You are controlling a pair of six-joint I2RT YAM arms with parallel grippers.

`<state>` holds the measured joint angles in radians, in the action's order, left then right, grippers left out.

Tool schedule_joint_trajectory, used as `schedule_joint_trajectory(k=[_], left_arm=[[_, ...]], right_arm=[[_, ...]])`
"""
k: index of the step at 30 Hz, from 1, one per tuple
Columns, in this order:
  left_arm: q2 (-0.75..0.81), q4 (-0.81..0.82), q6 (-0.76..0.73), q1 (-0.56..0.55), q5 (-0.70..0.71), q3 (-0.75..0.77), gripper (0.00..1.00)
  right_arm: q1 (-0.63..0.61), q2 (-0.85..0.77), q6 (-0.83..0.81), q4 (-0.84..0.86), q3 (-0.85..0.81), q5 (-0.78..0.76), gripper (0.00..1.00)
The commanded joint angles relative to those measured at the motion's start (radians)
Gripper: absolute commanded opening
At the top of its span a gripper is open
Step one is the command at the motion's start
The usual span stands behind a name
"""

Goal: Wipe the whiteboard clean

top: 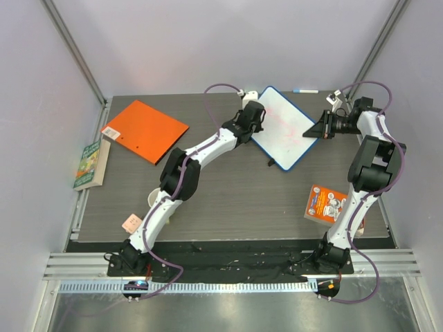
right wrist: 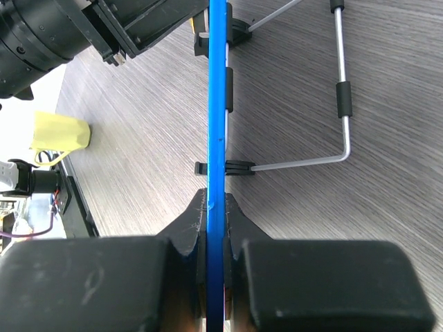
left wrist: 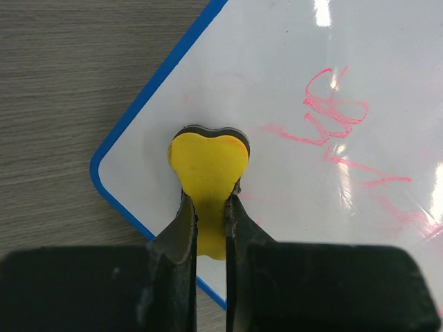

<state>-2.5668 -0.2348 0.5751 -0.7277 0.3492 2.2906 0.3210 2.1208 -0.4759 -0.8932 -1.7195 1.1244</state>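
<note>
Right jaws grip whiteboard (top: 284,128) rim | left jaws: eraser (left wrist: 208,166) atop it

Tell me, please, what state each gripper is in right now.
Left gripper: closed on the yellow eraser.
Right gripper: closed on the whiteboard by its rim.

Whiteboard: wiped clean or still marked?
Marked: red scribbles show on the whiteboard beside the yellow eraser pinched in the left claw.

Top cam overhead; both wrist cams close on whiteboard (top: 284,128).
</note>
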Motion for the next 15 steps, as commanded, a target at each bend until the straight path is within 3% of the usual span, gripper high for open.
schedule_joint_trajectory(k=[1, 7, 15], left_arm=[[-0.043, 0.124, -0.089, -0.032, -0.142, 0.032, 0.0], [-0.082, 0.063, -0.148, -0.041, -0.245, 0.174, 0.0], [-0.081, 0.04, -0.238, -0.041, -0.253, 0.205, 0.0]], right_arm=[[-0.071, 0.034, -0.184, -0.062, 0.009, -0.201, 0.01], [-0.092, 0.042, -0.211, -0.093, -0.008, -0.224, 0.01], [-0.138, 0.036, -0.225, -0.101, -0.012, -0.281, 0.02]])
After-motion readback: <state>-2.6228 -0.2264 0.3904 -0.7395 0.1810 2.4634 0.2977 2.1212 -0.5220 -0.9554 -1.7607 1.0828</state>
